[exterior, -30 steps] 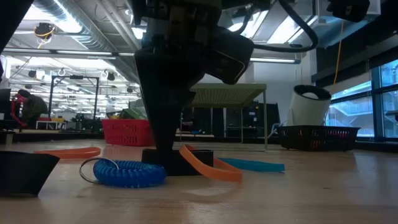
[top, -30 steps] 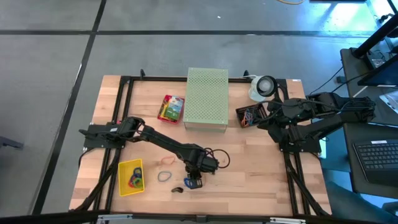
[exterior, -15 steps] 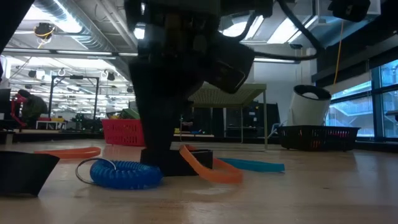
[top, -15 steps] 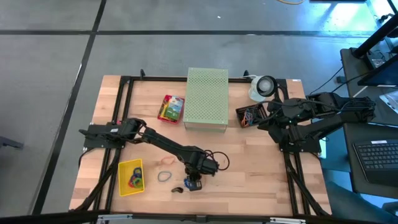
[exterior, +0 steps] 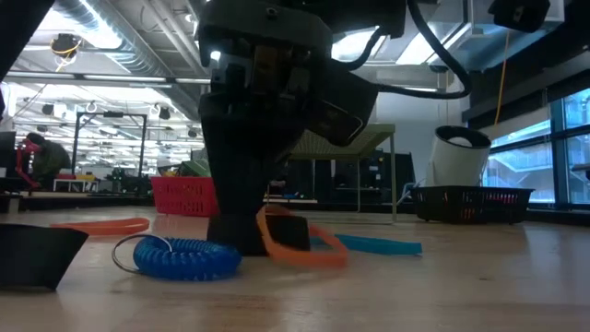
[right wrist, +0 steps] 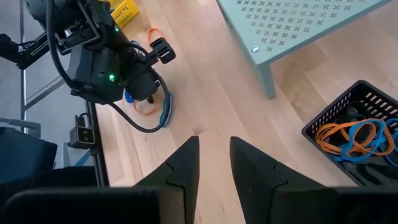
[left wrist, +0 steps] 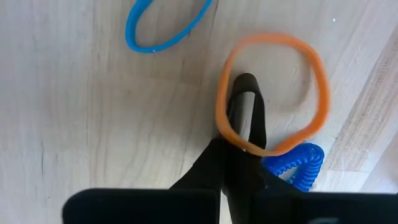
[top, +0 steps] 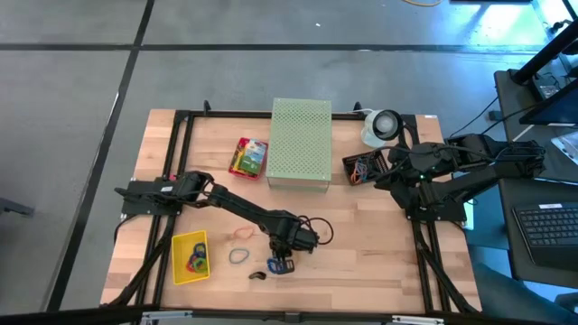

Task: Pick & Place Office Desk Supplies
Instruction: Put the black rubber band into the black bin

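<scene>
The orange rubber band (left wrist: 272, 93) lies on the wooden surface (top: 379, 244) near its front edge, with its near arc caught between the fingers of the left gripper (left wrist: 244, 124), which are pressed together on it; in the low view the band's pinched part looks tilted up off the wood. A blue coiled loop (exterior: 182, 257) lies just beside the band, and a plain blue rubber band (left wrist: 163, 28) lies near it, both untouched. The yellow tray (top: 178, 262) at the front left of the surface already holds a few coloured pieces (too small to name). A yellow-and-green card box (top: 248, 156) rests farther back, beside the large perforated green box (top: 300, 143). The black basket (right wrist: 354, 130) on the right side contains more orange and blue bands. The right gripper (right wrist: 210, 163) waits at the right side with its fingers apart and empty. Judged from this layout, the task is partly done: several loose bands remain to be collected.
</scene>
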{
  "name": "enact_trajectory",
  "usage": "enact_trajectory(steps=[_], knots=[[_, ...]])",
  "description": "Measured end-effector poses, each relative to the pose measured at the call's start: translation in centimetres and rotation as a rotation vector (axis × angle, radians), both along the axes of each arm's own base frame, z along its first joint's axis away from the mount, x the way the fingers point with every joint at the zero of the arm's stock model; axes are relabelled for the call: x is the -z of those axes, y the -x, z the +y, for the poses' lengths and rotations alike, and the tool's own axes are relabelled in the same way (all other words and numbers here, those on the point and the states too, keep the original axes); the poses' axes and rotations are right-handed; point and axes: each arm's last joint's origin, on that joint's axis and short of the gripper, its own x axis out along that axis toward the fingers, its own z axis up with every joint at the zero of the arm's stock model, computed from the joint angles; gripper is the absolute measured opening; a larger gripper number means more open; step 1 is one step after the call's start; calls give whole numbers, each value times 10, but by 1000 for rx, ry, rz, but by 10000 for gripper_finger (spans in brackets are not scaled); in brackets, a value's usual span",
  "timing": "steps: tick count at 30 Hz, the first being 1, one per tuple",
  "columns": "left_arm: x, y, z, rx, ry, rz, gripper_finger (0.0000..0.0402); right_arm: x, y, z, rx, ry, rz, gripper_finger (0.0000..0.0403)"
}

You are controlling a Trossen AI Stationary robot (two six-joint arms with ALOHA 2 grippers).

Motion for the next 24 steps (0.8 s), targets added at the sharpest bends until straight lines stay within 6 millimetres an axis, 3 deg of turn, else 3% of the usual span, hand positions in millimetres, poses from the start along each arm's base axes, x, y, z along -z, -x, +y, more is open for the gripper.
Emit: enact_trajectory(steps=[12, 24], knots=[[-12, 10, 4, -30, -36, 47, 3, 0, 0, 0, -1, -5, -1, 91], [-47, 20, 9, -71, -55, 21, 2, 0, 0, 0, -4, -3, -2, 91]])
